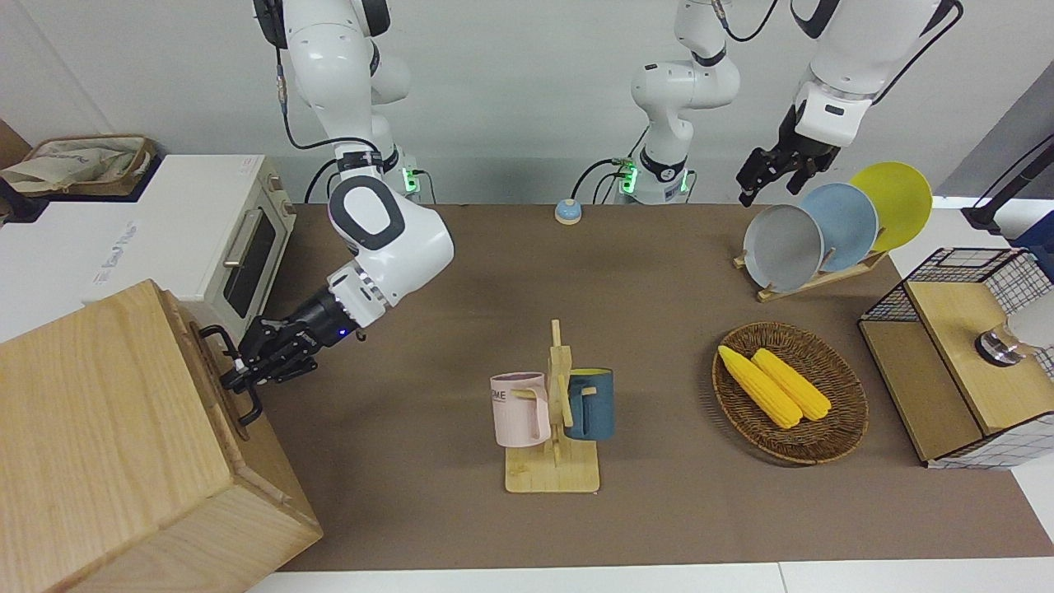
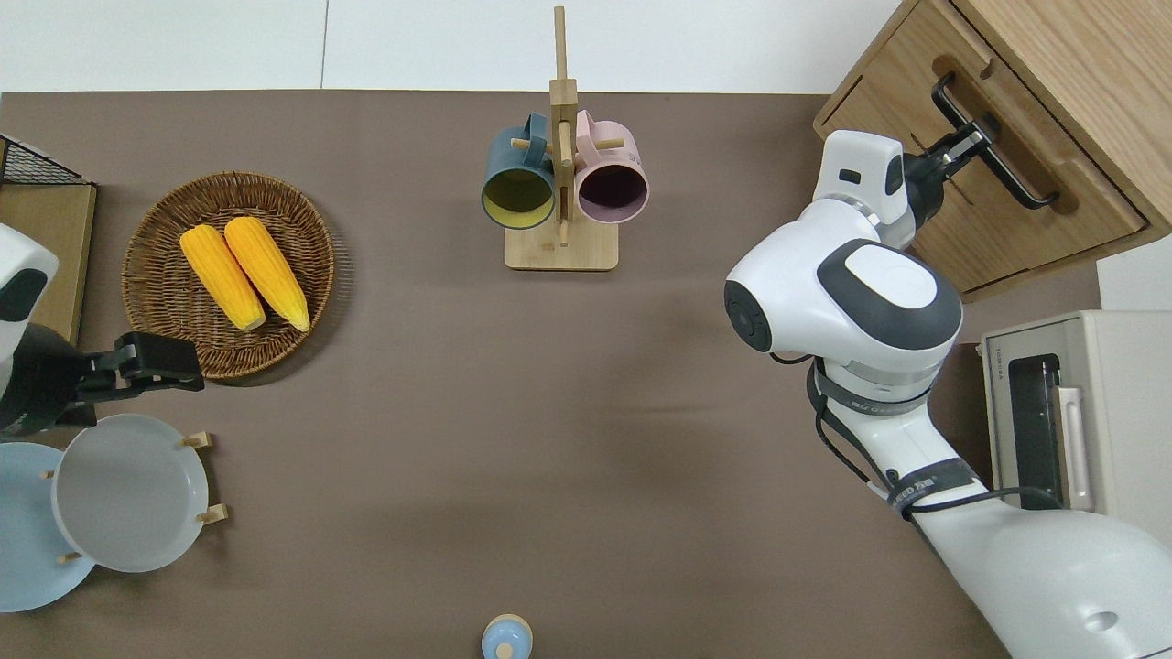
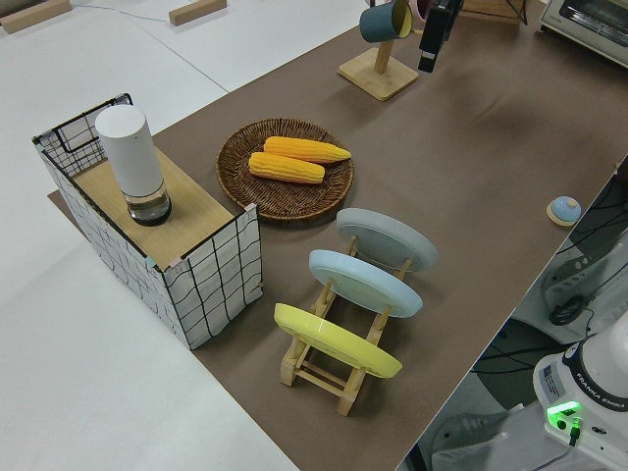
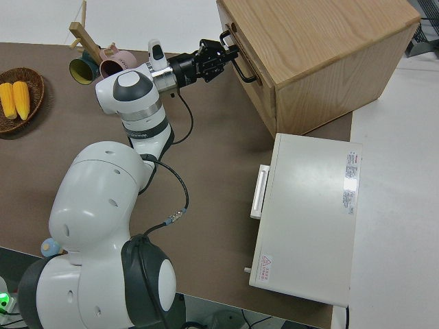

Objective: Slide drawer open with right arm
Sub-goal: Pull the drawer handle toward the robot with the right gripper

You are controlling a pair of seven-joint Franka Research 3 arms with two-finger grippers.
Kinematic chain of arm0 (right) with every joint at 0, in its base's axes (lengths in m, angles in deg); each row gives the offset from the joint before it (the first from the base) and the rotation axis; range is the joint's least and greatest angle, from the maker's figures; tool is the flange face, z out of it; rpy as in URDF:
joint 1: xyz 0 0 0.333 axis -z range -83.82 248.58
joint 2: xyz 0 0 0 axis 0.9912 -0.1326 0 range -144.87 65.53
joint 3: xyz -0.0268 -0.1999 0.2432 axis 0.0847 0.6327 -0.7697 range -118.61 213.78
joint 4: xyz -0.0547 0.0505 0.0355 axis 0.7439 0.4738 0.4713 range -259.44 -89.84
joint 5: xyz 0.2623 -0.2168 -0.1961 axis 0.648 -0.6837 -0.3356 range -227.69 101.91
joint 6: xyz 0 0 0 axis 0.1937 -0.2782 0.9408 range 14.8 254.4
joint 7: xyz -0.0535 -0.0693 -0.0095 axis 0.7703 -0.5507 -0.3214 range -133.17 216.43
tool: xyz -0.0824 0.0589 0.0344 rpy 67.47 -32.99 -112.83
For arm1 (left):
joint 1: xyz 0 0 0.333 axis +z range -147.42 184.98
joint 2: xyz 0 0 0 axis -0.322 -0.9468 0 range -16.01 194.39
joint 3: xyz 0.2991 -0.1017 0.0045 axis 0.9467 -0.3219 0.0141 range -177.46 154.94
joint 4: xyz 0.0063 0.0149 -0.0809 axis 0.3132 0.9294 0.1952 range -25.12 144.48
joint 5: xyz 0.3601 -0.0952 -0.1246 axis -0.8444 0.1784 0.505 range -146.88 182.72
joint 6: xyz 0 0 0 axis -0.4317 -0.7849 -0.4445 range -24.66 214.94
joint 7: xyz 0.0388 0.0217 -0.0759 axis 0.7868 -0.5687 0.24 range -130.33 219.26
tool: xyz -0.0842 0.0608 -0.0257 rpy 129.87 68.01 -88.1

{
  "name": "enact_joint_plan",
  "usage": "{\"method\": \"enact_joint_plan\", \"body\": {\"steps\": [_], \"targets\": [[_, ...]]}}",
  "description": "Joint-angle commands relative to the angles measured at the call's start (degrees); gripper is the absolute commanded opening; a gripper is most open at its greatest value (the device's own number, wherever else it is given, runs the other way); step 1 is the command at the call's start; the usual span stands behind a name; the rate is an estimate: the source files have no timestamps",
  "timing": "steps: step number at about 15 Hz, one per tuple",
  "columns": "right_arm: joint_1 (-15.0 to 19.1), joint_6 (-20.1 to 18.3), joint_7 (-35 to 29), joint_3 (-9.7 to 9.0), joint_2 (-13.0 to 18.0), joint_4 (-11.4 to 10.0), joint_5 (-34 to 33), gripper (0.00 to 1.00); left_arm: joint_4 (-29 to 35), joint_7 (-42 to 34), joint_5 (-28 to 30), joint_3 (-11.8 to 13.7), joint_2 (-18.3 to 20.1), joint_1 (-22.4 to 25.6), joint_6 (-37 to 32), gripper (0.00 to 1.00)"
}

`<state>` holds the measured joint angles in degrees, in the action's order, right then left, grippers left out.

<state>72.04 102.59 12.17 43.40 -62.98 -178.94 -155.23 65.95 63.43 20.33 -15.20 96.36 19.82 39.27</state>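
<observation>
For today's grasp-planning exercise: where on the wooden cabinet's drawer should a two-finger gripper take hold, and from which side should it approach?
Grip the black bar handle on the drawer front, mid-bar, coming straight at the front from the table side. The bar stands off the wood, so fingers can close across it. The right gripper is there already.

The cabinet (image 1: 115, 436) is pale, matt wood with visible grain; its drawer (image 2: 998, 197) carries a black metal bar handle (image 2: 993, 146). Beside the cabinet, the toaster oven (image 4: 305, 219) looks smooth and white.
</observation>
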Motion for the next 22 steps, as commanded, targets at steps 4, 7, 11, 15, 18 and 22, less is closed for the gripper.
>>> {"method": "enact_joint_plan", "body": {"steps": [4, 7, 11, 15, 18, 22], "targets": [[-0.65, -9.79, -1.74, -6.27, 0.89, -0.44, 3.66, 0.017, -0.21, -0.51, 0.05, 0.25, 0.47, -0.07, -0.89, 0.99], [-1.52, -14.45, -1.83, -9.26, 1.16, -0.44, 5.59, 0.004, -0.21, -0.51, 0.05, 0.25, 0.47, -0.07, -0.89, 0.99], [-1.97, -20.17, -1.74, -13.03, 1.42, -0.35, 7.35, 0.004, -0.21, -0.51, 0.05, 0.25, 0.47, 0.02, -0.89, 0.99], [-2.85, -25.01, -1.74, -16.29, 1.77, -0.26, 8.49, 0.004, -0.21, -0.51, 0.05, 0.25, 0.47, -0.07, -0.89, 0.99], [-3.90, -27.91, -1.74, -17.96, 1.86, -0.18, 10.07, 0.004, -0.21, -0.51, 0.05, 0.25, 0.47, -0.07, -0.89, 0.99], [-4.78, -31.69, -1.65, -20.42, 2.04, -0.09, 11.30, 0.004, -0.21, -0.51, 0.05, 0.25, 0.47, -0.07, -0.97, 0.99]]}}
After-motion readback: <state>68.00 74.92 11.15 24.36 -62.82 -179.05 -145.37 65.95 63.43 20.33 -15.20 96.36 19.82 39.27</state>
